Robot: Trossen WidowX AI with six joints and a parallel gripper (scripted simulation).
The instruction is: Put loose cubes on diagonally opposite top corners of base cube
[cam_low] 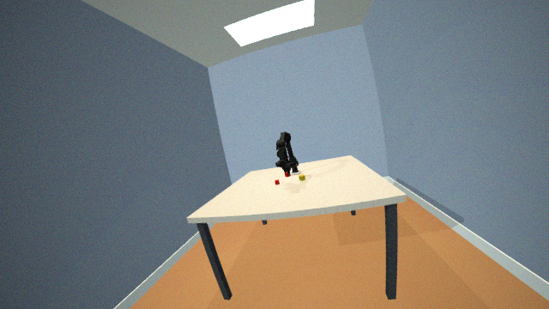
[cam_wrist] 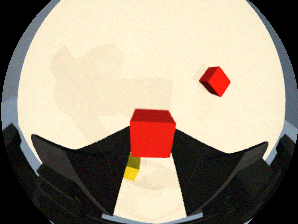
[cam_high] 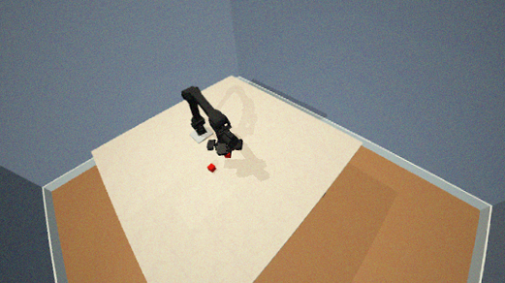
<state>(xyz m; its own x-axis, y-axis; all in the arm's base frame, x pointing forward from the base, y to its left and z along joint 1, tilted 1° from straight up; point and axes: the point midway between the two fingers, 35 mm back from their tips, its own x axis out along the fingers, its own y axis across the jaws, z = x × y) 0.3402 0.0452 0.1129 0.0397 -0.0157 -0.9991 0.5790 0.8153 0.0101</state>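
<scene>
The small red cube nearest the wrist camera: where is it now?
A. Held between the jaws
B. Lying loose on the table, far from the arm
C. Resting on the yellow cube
A: in the wrist view the small red cube sits clamped between the dark jaws, partly hiding the yellow cube behind it.
</scene>
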